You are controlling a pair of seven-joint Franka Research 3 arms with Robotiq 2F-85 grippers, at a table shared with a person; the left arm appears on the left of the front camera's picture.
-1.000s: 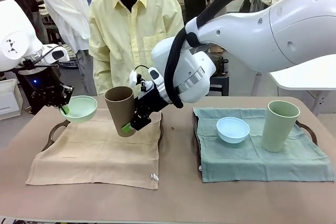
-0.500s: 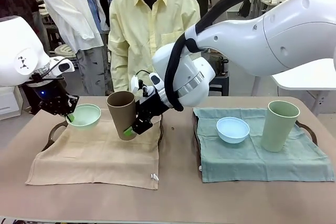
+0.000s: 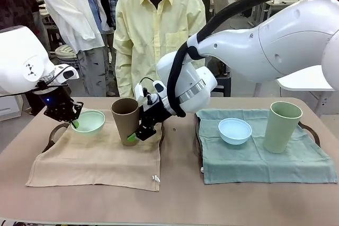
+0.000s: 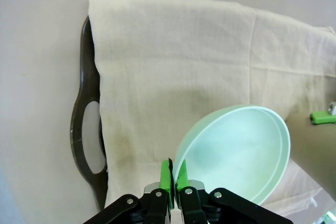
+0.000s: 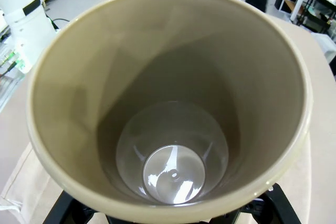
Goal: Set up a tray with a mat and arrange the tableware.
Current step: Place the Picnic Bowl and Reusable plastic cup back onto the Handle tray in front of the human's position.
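Mint green bowl [image 3: 88, 121] is pinched by its rim in my left jaws above the beige mat [image 3: 98, 154]; my right jaws clamp the brown tumbler [image 3: 126, 120] beside it.

Person [image 3: 159, 30] behind brown table [image 3: 180, 199]

readable text "MOUNTAIN" on a dark shirt in the background, no labels, no brand marks, no numbers

mint green bowl [image 3: 88, 121], brown tumbler [image 3: 126, 120] on beige mat [image 3: 95, 157]; light blue bowl [image 3: 234, 130], pale green tumbler [image 3: 282, 126] on teal mat [image 3: 265, 157]; counter [image 3: 180, 199] tan; person's shirt [image 3: 156, 30] pale yellow
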